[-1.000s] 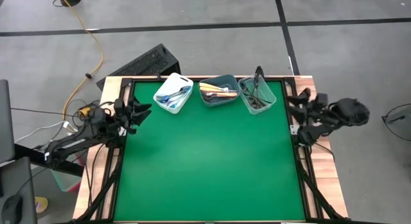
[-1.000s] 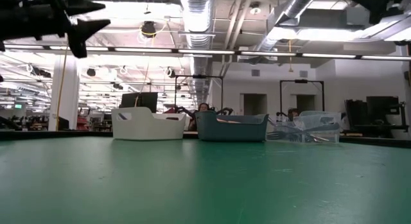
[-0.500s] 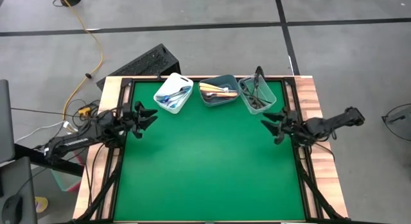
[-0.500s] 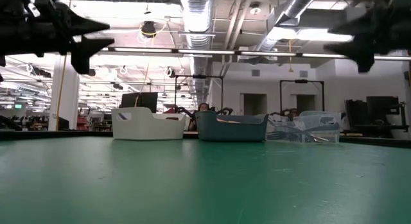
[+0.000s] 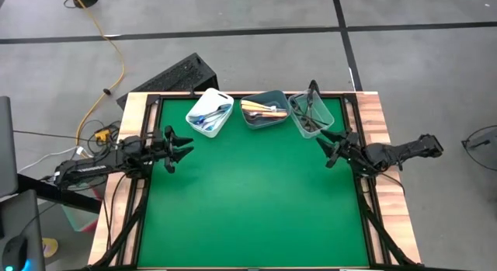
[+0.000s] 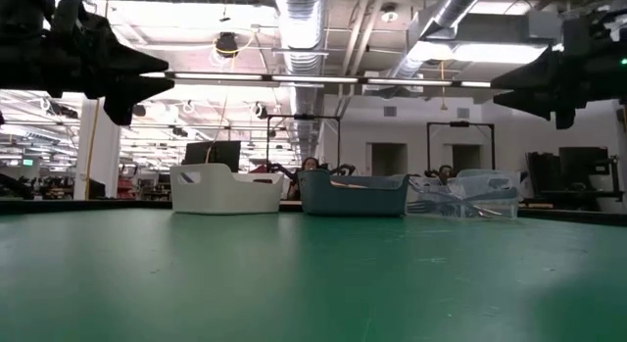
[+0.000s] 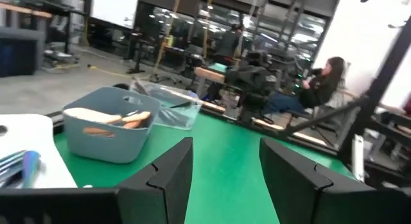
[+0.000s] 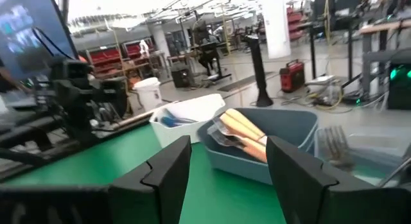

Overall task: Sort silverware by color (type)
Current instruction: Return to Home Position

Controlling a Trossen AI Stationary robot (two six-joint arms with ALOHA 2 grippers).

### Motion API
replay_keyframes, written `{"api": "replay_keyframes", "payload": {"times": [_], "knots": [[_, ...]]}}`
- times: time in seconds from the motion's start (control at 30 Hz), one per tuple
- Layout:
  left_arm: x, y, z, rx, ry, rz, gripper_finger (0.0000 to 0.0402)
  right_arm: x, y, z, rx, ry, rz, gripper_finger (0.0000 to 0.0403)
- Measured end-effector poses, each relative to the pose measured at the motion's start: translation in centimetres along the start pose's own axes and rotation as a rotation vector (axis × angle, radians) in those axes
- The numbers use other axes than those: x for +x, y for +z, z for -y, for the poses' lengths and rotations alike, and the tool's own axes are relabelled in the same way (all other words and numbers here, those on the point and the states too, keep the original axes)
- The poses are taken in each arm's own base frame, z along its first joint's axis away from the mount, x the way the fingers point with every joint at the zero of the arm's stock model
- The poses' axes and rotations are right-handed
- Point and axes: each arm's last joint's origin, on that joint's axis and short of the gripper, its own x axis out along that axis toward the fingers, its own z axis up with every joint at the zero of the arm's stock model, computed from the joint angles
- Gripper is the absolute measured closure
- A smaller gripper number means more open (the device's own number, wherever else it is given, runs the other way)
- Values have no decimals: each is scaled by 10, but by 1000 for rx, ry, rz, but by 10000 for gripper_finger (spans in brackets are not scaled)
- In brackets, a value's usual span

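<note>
Now | left gripper [image 5: 180, 149] agape, level, left edge | right gripper [image 5: 327, 150] agape, level, right edge

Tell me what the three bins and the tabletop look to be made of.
White bin: likely moulded plastic, opaque matte walls with rounded corners. Grey-blue bin: the same look, likely plastic too. Clear bin: see-through glossy walls, probably clear plastic. Tabletop: flat green matte cover, maybe a mat; material unclear.

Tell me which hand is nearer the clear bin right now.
Right. The right hand hangs open just off the clear bin's near corner, by the table's right edge. The left hand is across the table, closer to the white bin.
</note>
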Motion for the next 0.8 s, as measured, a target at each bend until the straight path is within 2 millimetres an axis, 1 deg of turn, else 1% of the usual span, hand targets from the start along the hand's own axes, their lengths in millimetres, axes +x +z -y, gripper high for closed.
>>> {"api": "replay_keyframes", "payload": {"times": [0.07,0.17,0.27,0.33,0.4,0.5,0.63,0.8], "knots": [[0,0,3,15,-39,-8,237,0,0,0,-37,-6,-1,182],[-1,-2,9,46,-162,-35,237,1,-1,1,-85,-8,-4,182],[-2,-3,14,117,-241,-43,237,1,-1,1,-124,-8,-7,182],[-2,-3,14,162,-205,-26,237,1,-1,1,-128,-7,-7,182],[-1,-2,13,166,-130,-5,237,1,-1,1,-130,-7,-8,182],[-1,-3,10,93,-41,-8,237,1,-1,1,-131,-6,-10,182],[-1,-3,10,-12,-35,-8,237,1,-2,1,-132,-5,-10,182],[-1,-3,10,-28,-34,-8,237,1,-2,1,-133,-5,-12,182]]}}
